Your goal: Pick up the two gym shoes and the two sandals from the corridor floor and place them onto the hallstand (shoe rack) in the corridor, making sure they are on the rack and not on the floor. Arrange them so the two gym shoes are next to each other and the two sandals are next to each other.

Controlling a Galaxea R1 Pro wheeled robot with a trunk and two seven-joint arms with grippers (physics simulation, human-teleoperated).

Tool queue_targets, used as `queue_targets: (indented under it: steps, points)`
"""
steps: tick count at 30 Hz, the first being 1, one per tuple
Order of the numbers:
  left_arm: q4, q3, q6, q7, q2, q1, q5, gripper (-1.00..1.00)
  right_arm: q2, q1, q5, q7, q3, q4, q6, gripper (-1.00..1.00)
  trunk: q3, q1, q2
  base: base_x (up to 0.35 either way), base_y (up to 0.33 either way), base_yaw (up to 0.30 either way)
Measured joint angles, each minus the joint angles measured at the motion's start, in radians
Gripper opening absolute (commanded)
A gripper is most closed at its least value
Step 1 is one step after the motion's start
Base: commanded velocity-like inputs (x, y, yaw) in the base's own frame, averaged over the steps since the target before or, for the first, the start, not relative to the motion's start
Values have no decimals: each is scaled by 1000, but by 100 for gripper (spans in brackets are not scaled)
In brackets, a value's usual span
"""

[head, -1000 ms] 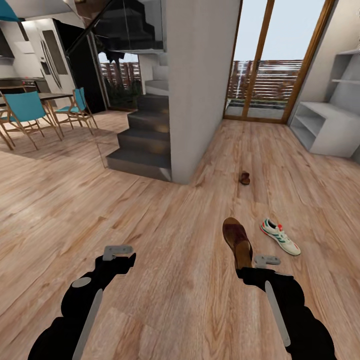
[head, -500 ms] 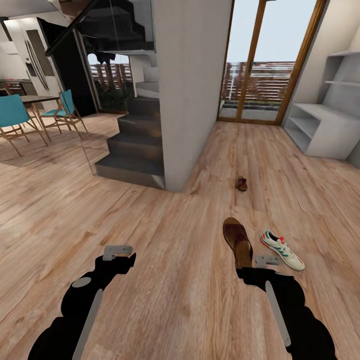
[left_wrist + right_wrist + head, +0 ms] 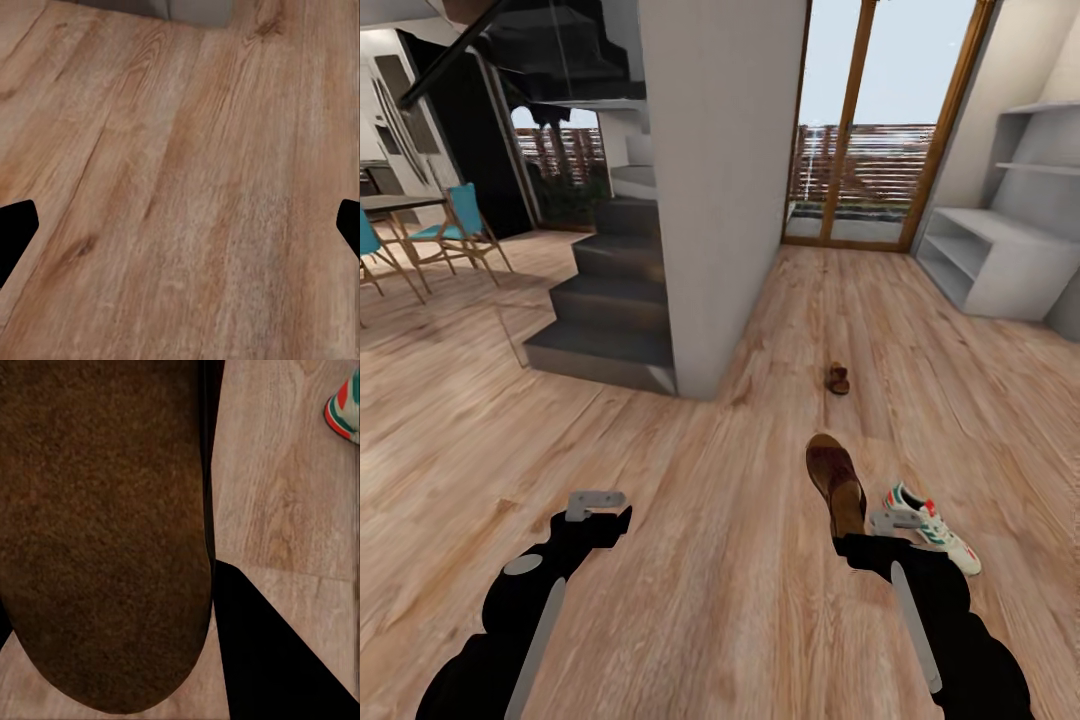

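— Arms first: where are they?

— Both reach forward and low over the floor (image 3: 690,600). My right gripper (image 3: 860,535) sits at the near end of a sandal (image 3: 836,482), which sticks out ahead of it, strap side up. My left gripper (image 3: 600,510) hangs over bare planks, well apart from everything.

— Is the right one clamped on that sandal?

— Yes. In the right wrist view the sandal's brown footbed (image 3: 105,532) lies hard against one dark finger (image 3: 262,652), so the jaws are pinched on it. The left wrist view has the two fingertips (image 3: 15,232) at opposite edges with wood grain between them: spread wide, holding nothing.

— Where's the rest?

— A gym shoe (image 3: 928,527) lies on the floor just right of my right gripper; the right wrist view catches only its tip (image 3: 345,409). The other sandal (image 3: 839,378) is farther ahead of that gripper. The hallstand (image 3: 1000,250) stands far ahead to its right.
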Motion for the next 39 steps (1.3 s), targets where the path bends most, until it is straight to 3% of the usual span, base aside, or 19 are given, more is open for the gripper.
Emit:
queue_targets:
  steps: [11, 22, 39]
  points:
    - [0, 0, 0, 0, 0, 0, 0, 100, 0, 0, 0, 0, 0, 0, 0, -100, 6, 0, 0, 346, 0, -285]
    - [0, 0, 0, 0, 0, 0, 0, 100, 0, 0, 0, 0, 0, 0, 0, -100, 9, 0, 0, 346, 0, -100]
    - [0, 0, 0, 0, 0, 0, 0, 100, 0, 0, 0, 0, 0, 0, 0, -100, 16, 0, 0, 324, 3, -283]
